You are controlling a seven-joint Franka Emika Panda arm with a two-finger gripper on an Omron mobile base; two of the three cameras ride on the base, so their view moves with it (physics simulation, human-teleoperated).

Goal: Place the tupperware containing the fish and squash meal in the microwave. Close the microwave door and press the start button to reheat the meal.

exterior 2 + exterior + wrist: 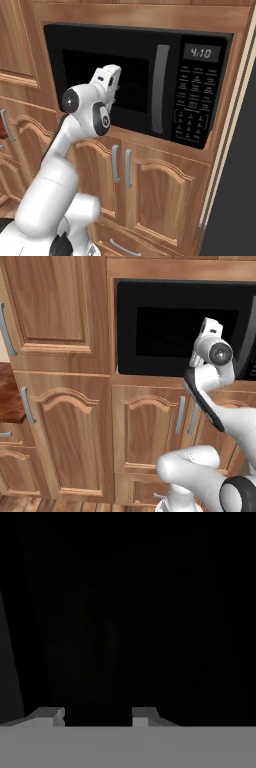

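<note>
Microwave door (107,80) sits flush in the microwave (137,82), gripper (114,85) right up against its dark window, well left of the grey handle (160,90). Hand view is nearly black: two fingertips (50,716) at the bottom with a gap between them, nothing visibly pinched, but can't tell whether the jaws are spread or closing. Door looks rigid and glossy, so pads would slide on the glass (handle is the only real purchase). Keypad (195,107) is off to the right. Tupperware and meal presumably behind the door; window too dark to confirm.
</note>
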